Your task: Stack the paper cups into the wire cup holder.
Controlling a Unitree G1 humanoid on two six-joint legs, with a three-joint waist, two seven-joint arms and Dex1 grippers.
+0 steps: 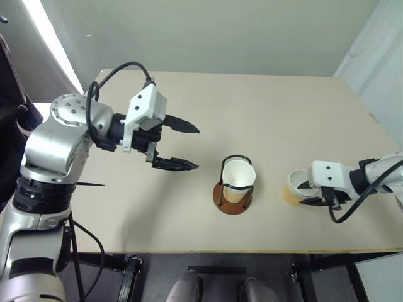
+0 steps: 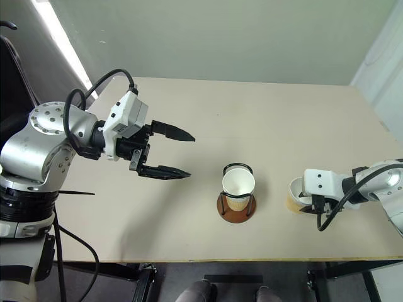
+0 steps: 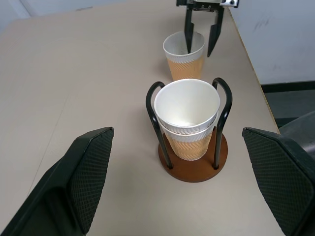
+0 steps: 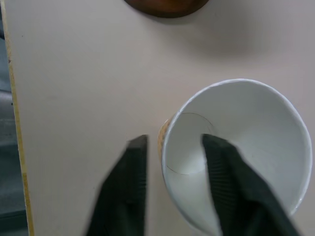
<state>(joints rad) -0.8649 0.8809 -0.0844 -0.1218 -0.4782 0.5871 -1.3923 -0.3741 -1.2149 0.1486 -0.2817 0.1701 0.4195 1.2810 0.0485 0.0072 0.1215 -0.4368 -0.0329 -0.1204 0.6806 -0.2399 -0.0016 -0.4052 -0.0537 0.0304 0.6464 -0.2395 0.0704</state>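
Note:
The wire cup holder [image 1: 221,197] stands near the table's front middle, with two paper cups [image 3: 187,103] nested upright inside it. A third paper cup [image 1: 291,190] stands upright to its right, near the front edge. My right gripper [image 4: 172,142] is down over that cup's near rim, with one finger inside the cup and one outside. There are small gaps between the fingers and the wall, and it is closing. My left gripper [image 1: 196,148] hangs wide open above the table to the left of the holder, pointing toward it and holding nothing.
The tan table [image 1: 126,220] has open room to the left and behind the holder. Its front edge [image 4: 15,147] lies close beside the third cup. A pale wall [image 1: 220,31] runs behind the table.

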